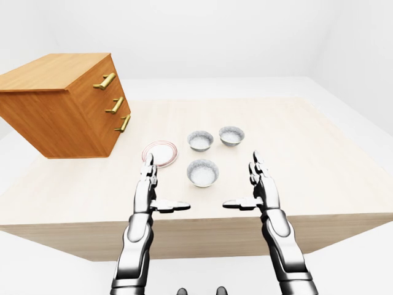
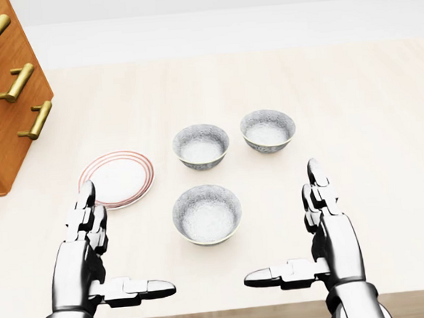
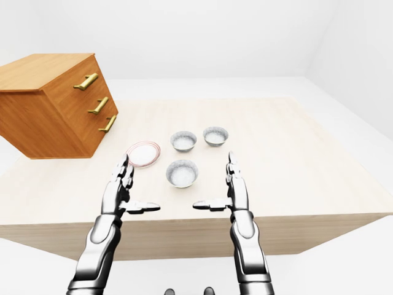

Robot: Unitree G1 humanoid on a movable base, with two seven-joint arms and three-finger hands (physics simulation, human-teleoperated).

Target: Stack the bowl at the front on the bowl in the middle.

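Three bowls sit empty: lowest bowl (image 2: 207,214), middle bowl (image 2: 201,146), right bowl (image 2: 267,129); left hand (image 2: 81,263) and right hand (image 2: 338,243) fingers (image 2: 315,173) splayed, holding nothing.

Front bowl (image 2: 207,214): small, round, grey-mottled wall, pale inside. Stands upright and empty, mouth up, just below the centre of the head view, on the light wooden tabletop (image 2: 384,118). Middle bowl (image 2: 201,146): same look and size, likewise upright and empty. Sits straight above the first in the head view, slightly left of centre, apart from it with a strip of bare wood between. Neither stacked nor tilted.
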